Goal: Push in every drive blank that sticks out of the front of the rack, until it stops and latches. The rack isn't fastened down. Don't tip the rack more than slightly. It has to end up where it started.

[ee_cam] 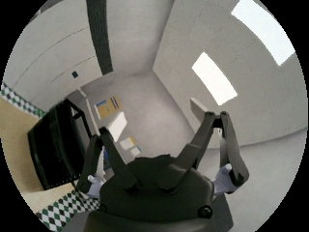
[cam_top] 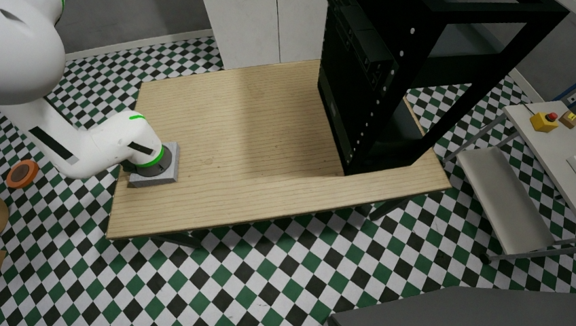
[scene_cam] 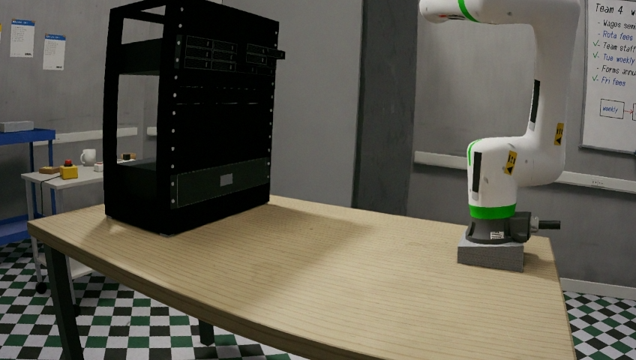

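The fingers stand wide apart with nothing between them, seen only in the wrist view, where they point at a grey wall and ceiling panels; the gripper (ee_cam: pixel 161 181) is high up, out of the top and exterior views. The rack (ee_cam: pixel 54 142) shows at the left edge of that view, well apart from the fingers.

The arm (scene_cam: pixel 542 88) rises from a grey base block (scene_cam: pixel 490 257) near one end of the desk (scene_cam: pixel 312 276), and its upper link runs out of the exterior view at the top. Between the block and the rack lies a long stretch of bare desk, with nothing standing in the way.

Around the desk are a checkered floor (cam_top: pixel 242 274), a side table (cam_top: pixel 541 141) with a yellow button box (cam_top: pixel 544 121), a white cabinet (cam_top: pixel 262 28), and a whiteboard (scene_cam: pixel 611 76).

The rack (scene_cam: pixel 187 115) stands upright at the far end of the desk, by the corner opposite the arm. It is black, with open sides. Near its top sits a row of drive bays, and one blank (scene_cam: pixel 275 54) at the row's right end sticks out past the front (the others look flush, though they are small and dark). A panel (scene_cam: pixel 218 181) with a grey label sits low in the front.
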Action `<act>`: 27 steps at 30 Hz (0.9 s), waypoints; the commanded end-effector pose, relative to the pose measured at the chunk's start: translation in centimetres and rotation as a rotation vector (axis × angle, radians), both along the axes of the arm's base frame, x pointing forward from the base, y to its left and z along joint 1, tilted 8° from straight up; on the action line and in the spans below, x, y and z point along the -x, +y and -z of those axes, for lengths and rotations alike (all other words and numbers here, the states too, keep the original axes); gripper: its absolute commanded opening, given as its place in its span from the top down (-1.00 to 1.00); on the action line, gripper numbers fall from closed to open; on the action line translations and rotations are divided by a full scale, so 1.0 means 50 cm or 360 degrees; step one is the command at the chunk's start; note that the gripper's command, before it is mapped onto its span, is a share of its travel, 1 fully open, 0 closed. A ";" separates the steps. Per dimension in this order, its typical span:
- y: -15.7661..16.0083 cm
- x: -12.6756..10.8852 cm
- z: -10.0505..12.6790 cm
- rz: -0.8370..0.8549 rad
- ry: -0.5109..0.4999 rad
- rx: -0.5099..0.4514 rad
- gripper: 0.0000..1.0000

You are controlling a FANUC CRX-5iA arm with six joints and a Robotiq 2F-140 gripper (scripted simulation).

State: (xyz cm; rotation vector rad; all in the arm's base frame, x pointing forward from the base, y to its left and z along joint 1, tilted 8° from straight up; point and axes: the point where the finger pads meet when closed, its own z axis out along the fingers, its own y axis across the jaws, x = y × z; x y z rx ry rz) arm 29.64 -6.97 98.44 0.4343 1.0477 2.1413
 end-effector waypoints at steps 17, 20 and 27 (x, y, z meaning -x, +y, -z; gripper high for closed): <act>0.163 -0.096 0.279 0.0164 0.0240 0.0282 -1.00; 0.180 -0.111 0.324 0.0197 0.0277 0.0316 -1.00; 0.209 -0.144 0.422 0.0280 0.0359 0.0382 -1.00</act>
